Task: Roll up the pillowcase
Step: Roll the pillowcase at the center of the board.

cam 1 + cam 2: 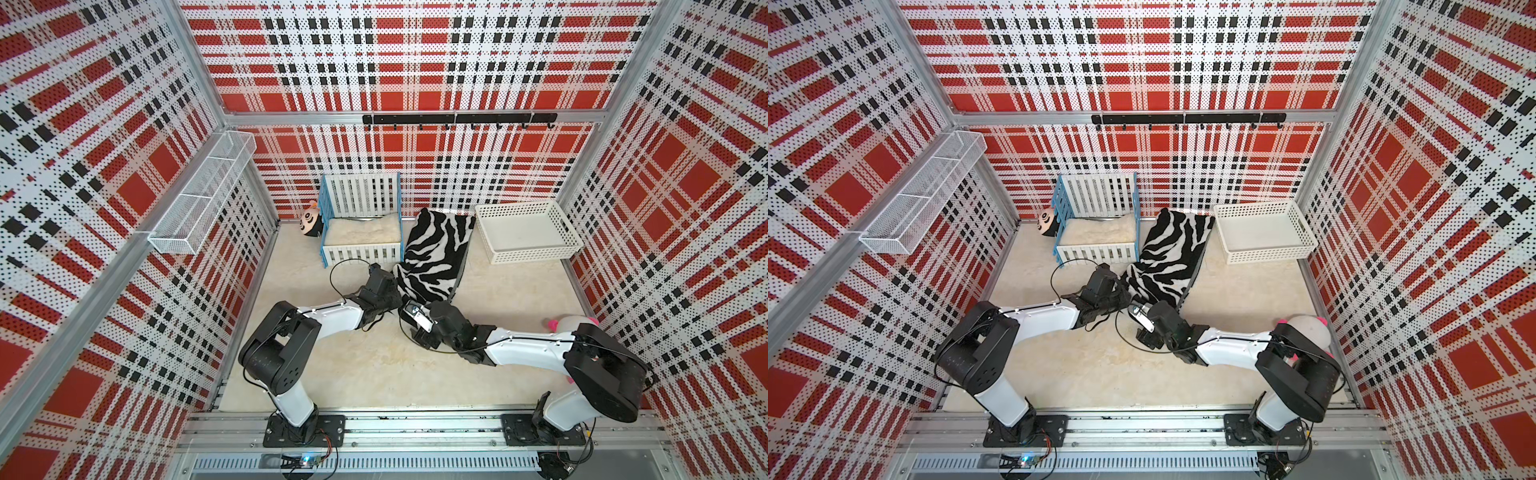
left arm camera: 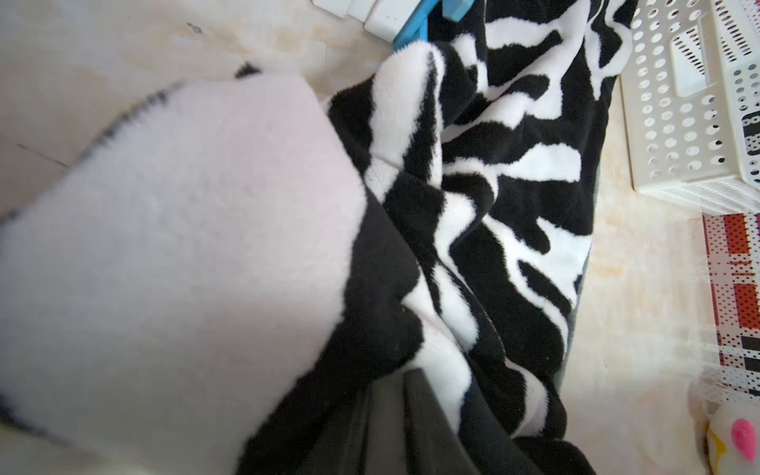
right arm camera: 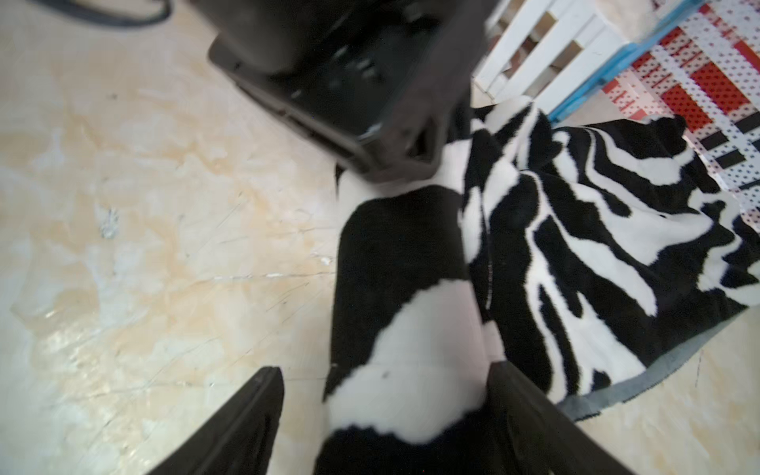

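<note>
**A:** Far left first?
**B:** A white wire-mesh basket (image 1: 199, 197) hangs on the left wall. At the back of the cream marbled surface (image 1: 374, 365) a round plush head with a striped face (image 1: 311, 222) touches a white-slatted toy crib with a blue frame (image 1: 361, 252). A cream fluffy cushion (image 1: 361, 232) lies inside the crib.

**A:** Left arm?
**B:** The black-and-white left arm (image 1: 328, 316) reaches the near left corner of the large plush pillowcase (image 1: 436, 249), which lies zebra stripes up with a dark grey edge showing. The left jaws are mostly buried in plush in the wrist view. They stand narrow, pinching a raised fold of the cloth.

**A:** Where does the pillowcase lie?
**B:** Between crib and plastic basket, just beside the crib, its far end reaching the back wall. The near end is turned over into a thick fold.

**A:** Right arm?
**B:** The black-and-white right arm (image 1: 523, 345) comes to that same near end. The right jaws stand wide and straddle the fold: one finger (image 3: 518, 395) against the plush, the other clear of it, nothing clamped.

**A:** Further right?
**B:** A white perforated plastic basket (image 1: 532, 253) sits at the back, apart from the pillowcase. A pink-and-white plush toy (image 1: 575, 322) lies by the right wall, partly behind the right arm.
</note>
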`<state>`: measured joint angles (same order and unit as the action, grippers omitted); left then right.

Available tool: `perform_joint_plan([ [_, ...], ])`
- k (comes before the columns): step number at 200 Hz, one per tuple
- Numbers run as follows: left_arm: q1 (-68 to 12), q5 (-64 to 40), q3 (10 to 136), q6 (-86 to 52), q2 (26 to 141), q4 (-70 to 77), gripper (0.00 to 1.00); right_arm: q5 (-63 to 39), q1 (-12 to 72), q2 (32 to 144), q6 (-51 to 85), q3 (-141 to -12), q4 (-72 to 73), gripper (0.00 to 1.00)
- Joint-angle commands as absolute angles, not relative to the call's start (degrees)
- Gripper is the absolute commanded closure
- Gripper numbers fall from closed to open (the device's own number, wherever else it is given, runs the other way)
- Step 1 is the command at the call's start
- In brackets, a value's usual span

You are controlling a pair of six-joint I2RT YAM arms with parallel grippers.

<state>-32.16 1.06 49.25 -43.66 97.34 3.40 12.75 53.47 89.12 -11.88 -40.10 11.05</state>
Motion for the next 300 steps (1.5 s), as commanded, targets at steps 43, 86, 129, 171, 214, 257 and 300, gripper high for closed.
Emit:
perform_joint_plan([
  [43, -31.62, 0.35, 50.39, -43.77, 98.8, 2.11, 0.79, 17.94, 54.18, 95.41, -20.4, -42.84, 16.5, 0.16],
  [86, -30.82, -0.38, 50.27, -43.86, 98.49, 2.05, 0.79, 16.38, 54.2, 98.83, -19.84, -45.2, 14.2, 0.56],
  [129, -26.63, -2.32, 50.21, -44.38, 94.13, 0.35, 0.77, 9.53, 54.23, 97.53, -15.92, -46.63, 8.09, 1.0],
  [171, -20.32, -4.32, 50.87, -43.34, 86.6, -3.39, 0.75, -2.8, 52.49, 95.76, -7.0, -48.85, 1.44, 1.0],
  [214, -17.89, -4.48, 50.58, -42.42, 82.09, -5.27, 0.74, -22.24, 42.94, 96.38, 5.95, -48.72, 2.13, 1.0],
  [257, -19.84, -3.63, 49.72, -41.5, 81.75, -4.93, 0.74, -36.11, 33.82, 101.75, 13.39, -51.66, 1.64, 1.0],
  [300, -24.3, -1.84, 49.39, -39.91, 83.52, -3.33, 0.74, -47.39, 27.03, 107.23, 21.79, -53.25, 4.55, 1.0],
])
